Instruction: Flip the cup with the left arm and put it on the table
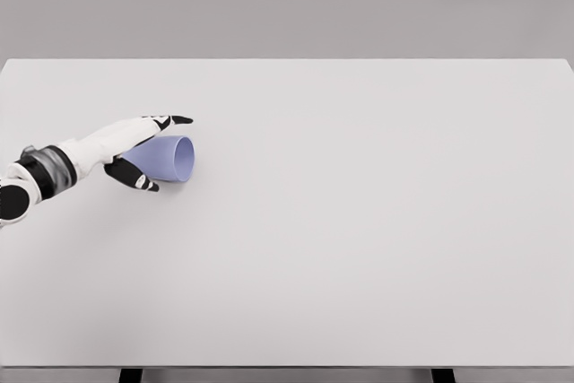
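Your left hand point(134, 152) seems still open around the cup point(170, 159), thumb under, fingers over. Cup lies sideways, mouth facing away from the palm, ready for flipping upright

My left hand point(134, 152) is sitting on the table's point(359, 248) left side, abt mid-depth, w/ the arm coming in from the left edge. The cup point(170, 159) is lying on its side on the table, mouth pointing right, its closed end tucked into my palm. My upper fingers point(170, 120) are reaching over the cup's far side; the lower ones are open along its near side. Cup is lying just right of my wrist, well away from the table's right half.
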Available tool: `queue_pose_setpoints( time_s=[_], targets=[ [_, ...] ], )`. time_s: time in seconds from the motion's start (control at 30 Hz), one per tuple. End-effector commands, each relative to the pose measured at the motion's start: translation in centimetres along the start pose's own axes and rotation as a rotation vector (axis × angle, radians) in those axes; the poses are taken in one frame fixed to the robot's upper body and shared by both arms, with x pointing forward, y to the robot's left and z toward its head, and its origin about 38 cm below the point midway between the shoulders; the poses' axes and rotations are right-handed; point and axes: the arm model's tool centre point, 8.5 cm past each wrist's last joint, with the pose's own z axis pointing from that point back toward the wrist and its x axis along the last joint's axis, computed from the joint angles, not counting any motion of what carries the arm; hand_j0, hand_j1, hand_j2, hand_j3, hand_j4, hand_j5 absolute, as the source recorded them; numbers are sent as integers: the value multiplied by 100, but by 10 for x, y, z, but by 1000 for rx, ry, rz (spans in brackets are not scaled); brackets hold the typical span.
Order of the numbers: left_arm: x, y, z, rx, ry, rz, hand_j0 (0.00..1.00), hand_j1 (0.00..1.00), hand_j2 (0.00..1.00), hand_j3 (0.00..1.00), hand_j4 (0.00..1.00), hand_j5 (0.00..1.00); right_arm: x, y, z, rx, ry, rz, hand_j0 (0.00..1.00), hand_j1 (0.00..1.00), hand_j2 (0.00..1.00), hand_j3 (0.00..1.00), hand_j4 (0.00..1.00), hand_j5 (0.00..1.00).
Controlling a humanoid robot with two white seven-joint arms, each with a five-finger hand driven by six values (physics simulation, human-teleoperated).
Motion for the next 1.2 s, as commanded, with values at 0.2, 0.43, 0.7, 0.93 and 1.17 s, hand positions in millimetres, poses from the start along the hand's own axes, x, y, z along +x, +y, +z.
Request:
queue_pose_setpoints(
  time_s=[0.2, 0.43, 0.7, 0.93, 1.17],
  targets=[
    [-2, -2, -6, 0, 5, 10, 100, 100, 100, 100, 100, 100, 0, 0, 0, 0, 0, 0, 100, 100, 100, 100, 100, 100],
    [-1, -5, -10, -4, 4, 14, 100, 100, 100, 100, 100, 100, 0, 0, 0, 0, 0, 0, 100, 100, 100, 100, 100, 100],
    [-6, -11, -16, -11, 18, 26, 100, 100, 100, 100, 100, 100, 0, 0, 0, 1, 0, 0, 100, 100, 100, 100, 100, 100],
    [-6, -12, -16, -14, 19, 26, 90, 90, 90, 90, 90, 90, 0, 0, 0, 0, 0, 0, 100, 100, 100, 100, 100, 100],
    [-6, -14, -16, -27, 18, 27, 66, 66, 66, 66, 66, 66, 0, 0, 0, 1, 0, 0, 100, 100, 100, 100, 100, 100]
  ],
)
